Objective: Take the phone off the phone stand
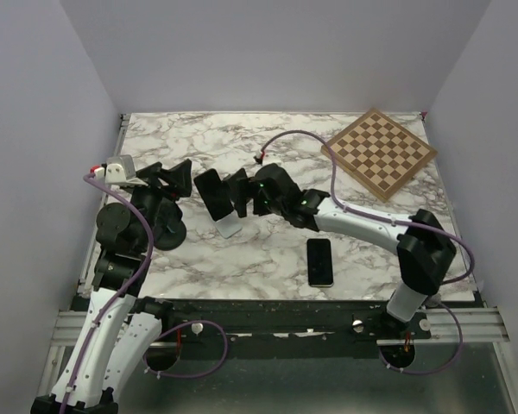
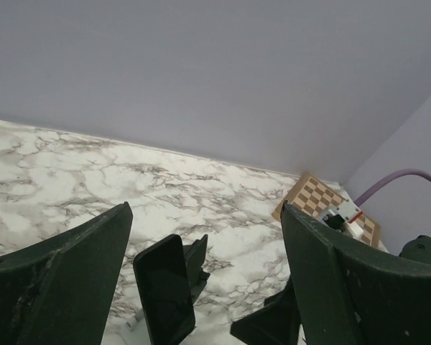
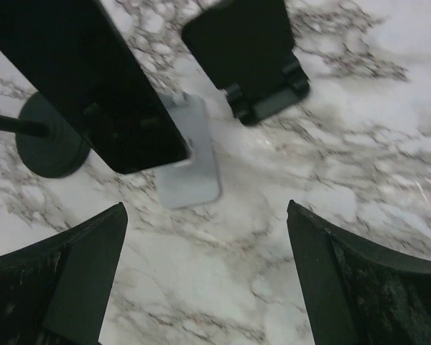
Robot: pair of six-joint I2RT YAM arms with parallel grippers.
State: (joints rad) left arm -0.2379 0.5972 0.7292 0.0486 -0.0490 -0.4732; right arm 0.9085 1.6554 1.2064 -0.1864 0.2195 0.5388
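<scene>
1. The marble counter (image 1: 268,252) carries everything, and both arms reach over it from the near edge.
2. A wooden chessboard (image 1: 379,152) lies flat at the far right corner, well apart from the rest.
3. The right end effector (image 3: 205,208) hangs above the middle of the counter. Its fingers are spread wide with bare marble between them, and they hold nothing.
4. The left end effector (image 2: 207,208) is raised at the left side and tilted toward the centre. Its fingers are also spread wide and hold nothing.
5. The phone (image 3: 93,79), a dark slab, leans tilted on its stand left of centre, just beyond the right arm's fingertips. In the left wrist view it stands between the two fingers, though farther off.
6. The phone stand (image 3: 190,162) is grey, and its flat base sticks out from under the phone's lower edge.
7. A second phone (image 1: 319,261) lies flat, screen up, near the front edge.
8. An empty black folding stand (image 3: 251,57) sits just beside the grey one.
9. A round black disc (image 3: 49,136) rests on the marble to the left.
</scene>
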